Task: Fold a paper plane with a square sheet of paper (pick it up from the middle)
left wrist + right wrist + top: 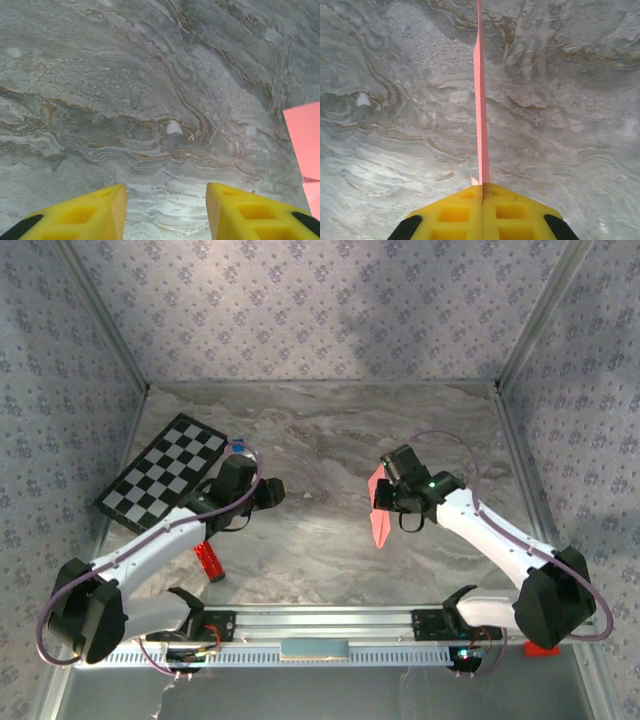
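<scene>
The left gripper (pixel 268 490) reaches from the bench's near left corner toward the middle. Its yellow fingers (pixel 95 215) are spread over bare marble with nothing between them. The right gripper (pixel 386 492) comes from the near right corner and sits right of centre. Its fingers (pixel 455 212) are pressed together, pinching the paper plane (pixel 381 520), whose sharp tip points toward the near edge (edge-on in the right wrist view, it is a thin pink line). The left wrist view catches the pink paper at its right side. The grey marbled bench (pixel 320 430) carries a checkerboard (pixel 165 472) by its left edge and a red glittery bar (pixel 210 561) beside the left arm. Patterned walls (pixel 300 300) enclose three sides.
</scene>
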Robot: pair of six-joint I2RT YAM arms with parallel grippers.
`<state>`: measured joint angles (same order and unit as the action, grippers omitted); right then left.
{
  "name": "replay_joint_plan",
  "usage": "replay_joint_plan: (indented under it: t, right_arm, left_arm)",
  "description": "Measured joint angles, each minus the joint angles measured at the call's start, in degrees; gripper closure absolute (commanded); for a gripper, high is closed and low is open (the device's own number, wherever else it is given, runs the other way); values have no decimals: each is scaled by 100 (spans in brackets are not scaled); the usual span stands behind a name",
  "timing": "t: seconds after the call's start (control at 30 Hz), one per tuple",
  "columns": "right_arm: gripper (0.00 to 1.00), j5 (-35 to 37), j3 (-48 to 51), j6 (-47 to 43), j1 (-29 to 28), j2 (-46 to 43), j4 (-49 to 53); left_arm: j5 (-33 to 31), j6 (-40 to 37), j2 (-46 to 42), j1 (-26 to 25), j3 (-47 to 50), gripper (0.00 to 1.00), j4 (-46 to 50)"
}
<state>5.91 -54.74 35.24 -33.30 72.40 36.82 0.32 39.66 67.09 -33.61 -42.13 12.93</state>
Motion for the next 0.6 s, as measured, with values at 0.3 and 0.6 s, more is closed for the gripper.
replay_joint_plan:
  t: [0.3,0.6]
  right_arm:
    - [94,2031,-1071,173,-852,1106,1362]
    - [94,3038,-2557,393,-1751,3351,2188]
  left_arm:
    - [-369,308,-367,109,267,42,42]
    - [-1123,551,-1241,219,577,34,247]
